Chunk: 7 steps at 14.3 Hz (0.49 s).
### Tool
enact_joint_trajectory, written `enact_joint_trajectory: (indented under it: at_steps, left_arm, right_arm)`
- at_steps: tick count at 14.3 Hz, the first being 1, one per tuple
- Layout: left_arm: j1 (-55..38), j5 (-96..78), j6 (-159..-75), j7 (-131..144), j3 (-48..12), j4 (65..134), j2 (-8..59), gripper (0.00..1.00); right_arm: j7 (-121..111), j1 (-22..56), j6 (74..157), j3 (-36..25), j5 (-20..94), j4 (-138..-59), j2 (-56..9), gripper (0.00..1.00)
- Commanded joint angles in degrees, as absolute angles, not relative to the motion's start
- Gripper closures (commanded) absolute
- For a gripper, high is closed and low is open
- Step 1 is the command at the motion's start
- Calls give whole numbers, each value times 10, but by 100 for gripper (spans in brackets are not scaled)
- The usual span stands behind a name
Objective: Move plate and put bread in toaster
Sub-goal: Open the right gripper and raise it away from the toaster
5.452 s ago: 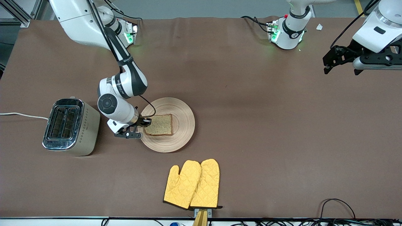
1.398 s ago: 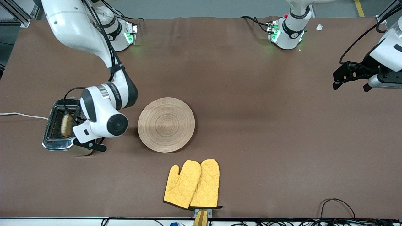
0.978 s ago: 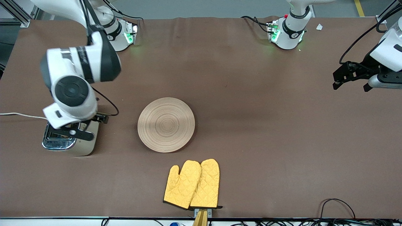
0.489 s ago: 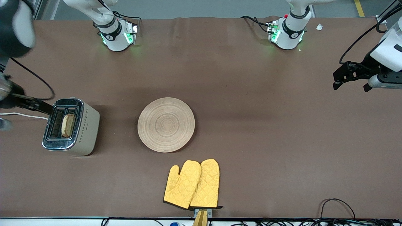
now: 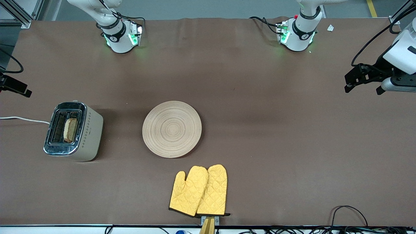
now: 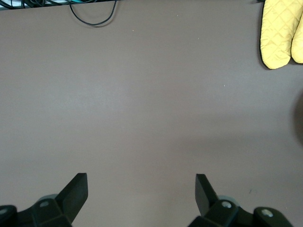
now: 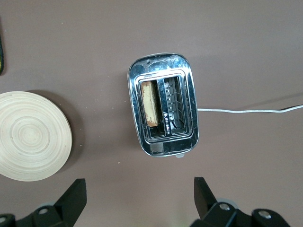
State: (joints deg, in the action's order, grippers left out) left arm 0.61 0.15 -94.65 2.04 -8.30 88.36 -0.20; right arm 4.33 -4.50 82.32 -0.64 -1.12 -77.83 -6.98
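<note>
The bread [image 5: 70, 130] stands on edge in the toaster [image 5: 87, 130], in the slot on the plate's side. The round wooden plate [image 5: 172, 129] lies bare mid-table beside the toaster. In the right wrist view, my right gripper [image 7: 139, 198] is open and empty, high above the toaster [image 7: 163, 71], the bread [image 7: 150, 103] and the plate [image 7: 31, 136]. In the front view only one of its black fingers [image 5: 14, 86] shows, at the edge. My left gripper [image 5: 362, 90] waits open and empty over the left arm's end of the table; the left wrist view shows it [image 6: 141, 194] over bare table.
A pair of yellow oven mitts [image 5: 199, 191] lies nearer the front camera than the plate; they also show in the left wrist view [image 6: 281, 33]. The toaster's white cord [image 5: 22, 119] runs off the right arm's end of the table. Black cables [image 5: 347, 211] lie at the front edge.
My right gripper let go of the bread in the toaster slot, rose and drew away toward the right arm's end of the table. The left arm has moved only slightly.
</note>
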Motion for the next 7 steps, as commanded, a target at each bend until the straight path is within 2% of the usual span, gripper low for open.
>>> enact_joint_trajectory:
  at_steps: [1, 7]
  left_arm:
    - [19, -5, -939, 6, -83, 878, -2, 0]
    - [19, -3, -939, 8, -83, 872, 1, 0]
  right_arm:
    - [35, -50, 838, -1, -2, -812, -47, 0]
    - [36, -47, 837, 0, -2, -812, -47, 0]
